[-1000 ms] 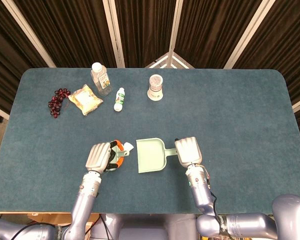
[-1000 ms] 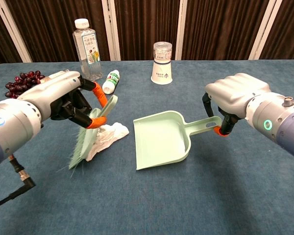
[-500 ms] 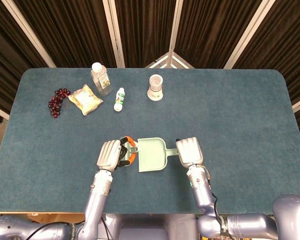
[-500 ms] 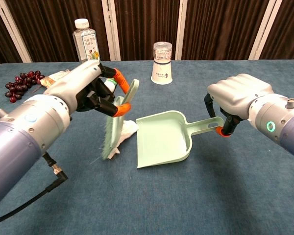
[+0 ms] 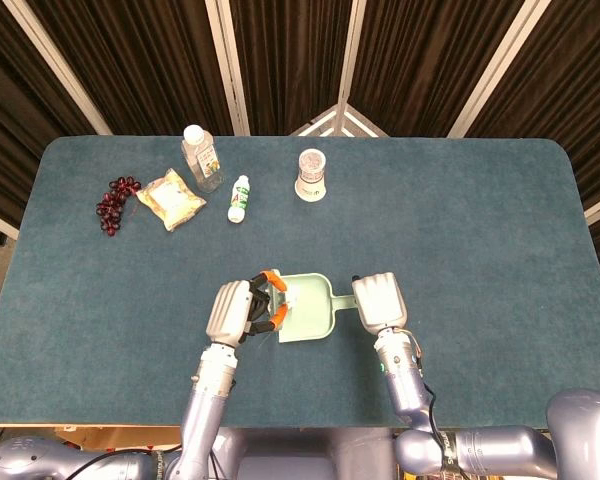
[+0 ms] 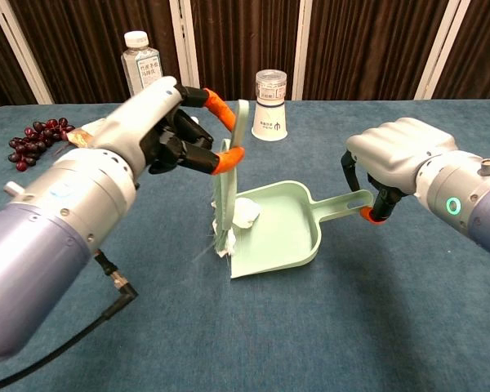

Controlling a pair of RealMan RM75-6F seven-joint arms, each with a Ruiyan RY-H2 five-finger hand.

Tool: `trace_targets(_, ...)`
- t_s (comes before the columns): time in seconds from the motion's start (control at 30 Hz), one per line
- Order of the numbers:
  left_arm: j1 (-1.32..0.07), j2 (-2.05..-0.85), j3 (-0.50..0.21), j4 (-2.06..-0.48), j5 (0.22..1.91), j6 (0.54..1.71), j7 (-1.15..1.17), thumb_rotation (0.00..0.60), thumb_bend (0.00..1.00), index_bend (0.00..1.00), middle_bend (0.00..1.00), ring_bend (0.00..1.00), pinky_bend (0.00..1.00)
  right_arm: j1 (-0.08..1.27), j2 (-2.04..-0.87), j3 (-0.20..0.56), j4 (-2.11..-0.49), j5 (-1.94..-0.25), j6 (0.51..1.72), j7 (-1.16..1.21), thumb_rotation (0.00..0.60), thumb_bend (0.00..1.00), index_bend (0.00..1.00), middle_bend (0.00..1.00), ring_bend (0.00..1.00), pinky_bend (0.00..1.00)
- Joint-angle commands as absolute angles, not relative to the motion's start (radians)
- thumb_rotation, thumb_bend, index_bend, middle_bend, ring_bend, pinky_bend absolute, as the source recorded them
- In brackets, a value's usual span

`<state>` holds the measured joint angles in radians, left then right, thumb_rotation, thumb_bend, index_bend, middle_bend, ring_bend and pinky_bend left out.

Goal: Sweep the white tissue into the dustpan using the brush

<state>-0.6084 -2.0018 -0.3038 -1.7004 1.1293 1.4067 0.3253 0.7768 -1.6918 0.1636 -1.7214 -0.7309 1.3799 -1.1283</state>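
From the head view, the left hand sits just left of the pale green dustpan, its orange-tipped fingers curled around the brush, of which little shows beneath the hand. The right hand is closed over the dustpan's handle on the pan's right side. A small white scrap, the white tissue, shows at the pan's left edge beside the brush. Farther back on the blue table stand a water bottle, a small white bottle lying down, a capped cup, a snack packet and a bunch of grapes. In the chest view, the left hand grips the brush near its top, fingers wrapped tight, holding it upright with the bristles at the mouth of the dustpan. The white tissue lies only partly inside the pan, just beside the brush. The right hand has its fingers folded around the end of the handle, holding the pan flat on the table.
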Motion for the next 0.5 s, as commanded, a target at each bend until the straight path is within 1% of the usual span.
trace_targets(0.03, -0.589, -1.941, -0.3, -1.74, 1.16, 1.41, 0.32, 0.6, 0.58, 0.72, 0.99, 0.95, 0.97, 0.775, -1.691, 0.162, -1.719, -0.73, 1.38, -1.128, 0.6, 0.39, 0.61, 0.88, 0.88, 0.86)
trace_targets(0.3, -0.559, -1.804, -0.313, -1.799, 1.194, 1.388, 0.282, 0.6, 0.58, 0.72, 0.99, 0.95, 0.97, 0.773, -1.707, 0.152, -1.714, -0.733, 1.383, -1.125, 0.6, 0.39, 0.61, 0.88, 0.88, 0.86)
trace_targets(0.5, -0.54, -1.735, -0.295, -1.775, 1.193, 1.355, 0.255, 0.6, 0.58, 0.72, 0.99, 0.95, 0.97, 0.775, -1.71, 0.153, -1.709, -0.733, 1.379, -1.127, 0.6, 0.39, 0.61, 0.88, 0.88, 0.86)
